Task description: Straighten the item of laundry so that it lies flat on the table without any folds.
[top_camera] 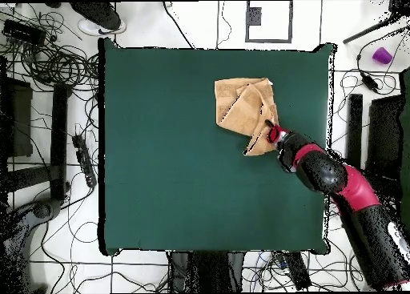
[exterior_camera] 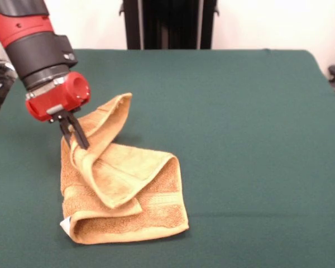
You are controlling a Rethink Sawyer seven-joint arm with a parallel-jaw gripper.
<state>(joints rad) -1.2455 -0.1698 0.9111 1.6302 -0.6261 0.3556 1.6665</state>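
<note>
Your gripper (exterior_camera: 78, 138) was clenched on a raised fold of the towel (exterior_camera: 128, 190); below it the rest lay bunched on the table (exterior_camera: 240, 139), white tag (exterior_camera: 65, 223) unreadable.

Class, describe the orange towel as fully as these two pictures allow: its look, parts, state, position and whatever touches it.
The towel is golden-orange terry, looped and soft-looking, with a woven band stripe near one end and a small white tag at its front corner in the front view. It lies crumpled and folded over itself in several layers on the green table, off to one side. One edge is raised off the pile where the gripper has its dark fingers shut on it. Nothing else touches it.
</note>
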